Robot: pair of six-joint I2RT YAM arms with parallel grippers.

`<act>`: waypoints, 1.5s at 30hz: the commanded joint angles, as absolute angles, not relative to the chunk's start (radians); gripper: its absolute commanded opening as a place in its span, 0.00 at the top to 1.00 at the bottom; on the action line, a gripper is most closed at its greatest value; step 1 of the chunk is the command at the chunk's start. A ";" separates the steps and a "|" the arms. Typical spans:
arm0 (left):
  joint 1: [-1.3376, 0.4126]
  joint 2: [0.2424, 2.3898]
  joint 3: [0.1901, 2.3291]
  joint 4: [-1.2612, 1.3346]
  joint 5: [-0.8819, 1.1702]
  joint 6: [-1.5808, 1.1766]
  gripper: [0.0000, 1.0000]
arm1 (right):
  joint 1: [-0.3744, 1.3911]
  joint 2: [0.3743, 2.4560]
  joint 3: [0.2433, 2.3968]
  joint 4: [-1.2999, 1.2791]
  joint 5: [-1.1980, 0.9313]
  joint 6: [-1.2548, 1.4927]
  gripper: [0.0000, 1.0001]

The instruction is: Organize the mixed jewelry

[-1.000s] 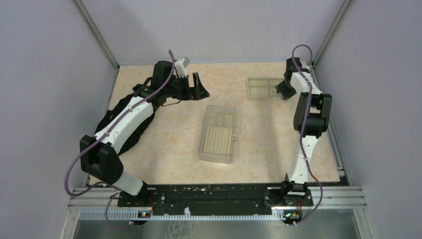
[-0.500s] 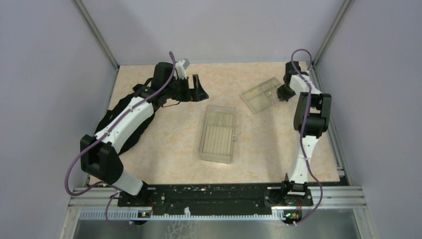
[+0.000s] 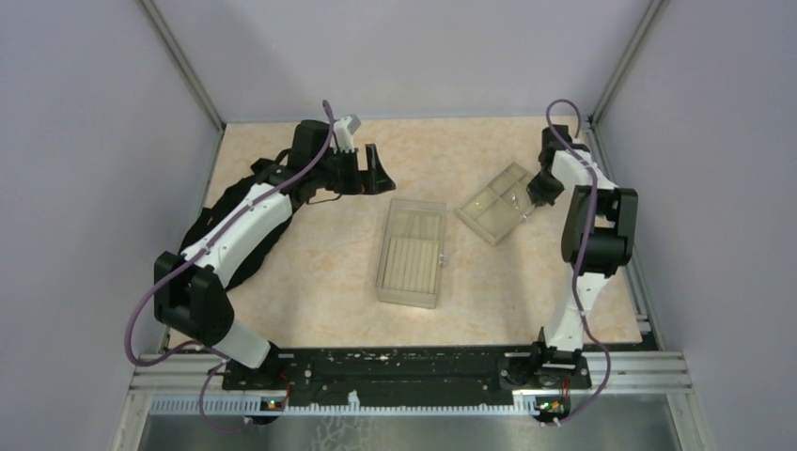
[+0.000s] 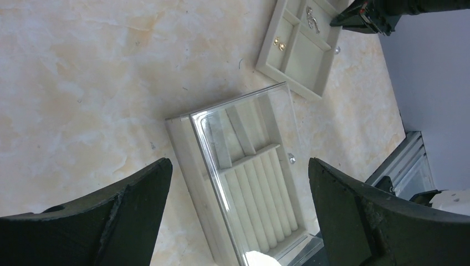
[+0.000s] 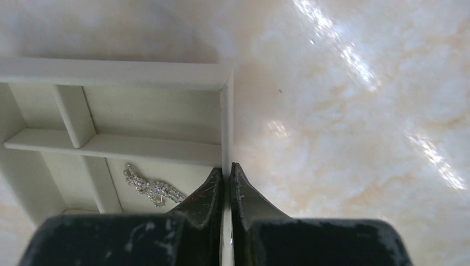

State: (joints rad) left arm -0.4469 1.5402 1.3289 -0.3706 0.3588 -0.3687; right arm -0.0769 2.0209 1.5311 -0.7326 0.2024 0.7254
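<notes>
The right jaws are pinched tight on the thin side wall of the small tray [image 5: 116, 73], which lies askew at the far right of the worktop [image 3: 320, 282]. Inside it, a sparkly silver piece [image 5: 152, 188] lies in the compartment just beside those jaws. A pair of tiny gold pieces [image 4: 280, 44] sits in another compartment. The left jaws stand wide apart over the far left, holding nothing. A clear box [image 3: 412, 252] lies mid-worktop, apart from the tray.

left gripper [image 3: 379, 169]: raised far-left, fingers spread wide | right gripper [image 5: 226, 170]: far-right, wrist angled down, fingers pinched onto tray [image 5: 111, 72] wall
</notes>
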 commanded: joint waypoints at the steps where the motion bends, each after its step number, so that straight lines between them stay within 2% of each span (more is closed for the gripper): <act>1: -0.441 1.564 1.327 -0.341 0.394 -0.366 0.01 | -0.080 1.853 1.466 -0.791 0.213 0.593 1.00; 8: -0.442 1.575 1.282 -0.316 0.394 -0.397 0.01 | -0.025 1.576 1.231 -0.816 0.139 0.433 1.00; 17: -0.442 1.595 1.240 -0.318 0.462 -0.394 0.01 | 0.101 1.369 1.139 -0.880 0.063 0.329 1.00; 28: -0.441 1.580 1.171 -0.294 0.508 -0.410 0.01 | 0.173 1.403 1.130 -0.880 -0.029 0.328 1.00; 45: -0.445 1.574 1.087 -0.201 0.625 -0.441 0.01 | 0.216 1.499 1.167 -0.866 -0.003 0.351 1.00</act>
